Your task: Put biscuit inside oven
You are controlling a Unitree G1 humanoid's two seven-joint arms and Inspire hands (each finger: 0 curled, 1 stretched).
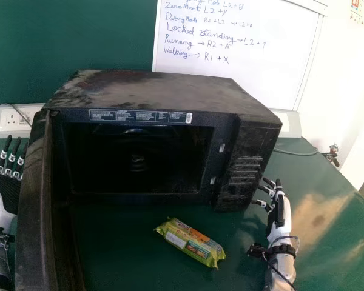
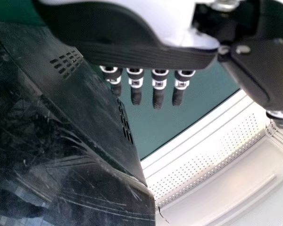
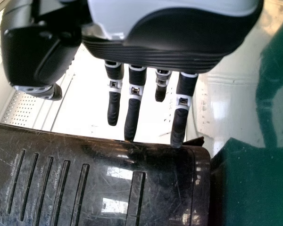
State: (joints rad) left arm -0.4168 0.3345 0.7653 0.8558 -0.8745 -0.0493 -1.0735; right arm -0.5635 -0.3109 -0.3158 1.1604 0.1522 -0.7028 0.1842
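Oven [image 1: 158,91]: black, with mottled grey patches on top and pale scratch lines on its sides. Oven door [image 1: 33,200]: black, brownish grey streaks. Biscuit packet [image 1: 191,242]: yellow-green, with orange and white printed areas. Left hand [image 1: 5,193] and right hand [image 1: 280,212]: black and white. Table [image 1: 121,260]: green. Whiteboard [image 1: 249,73]: white, dark blue handwriting. Backing board [image 1: 67,36]: dark green. Perforated panel [image 2: 203,155]: white, rows of dark dots.
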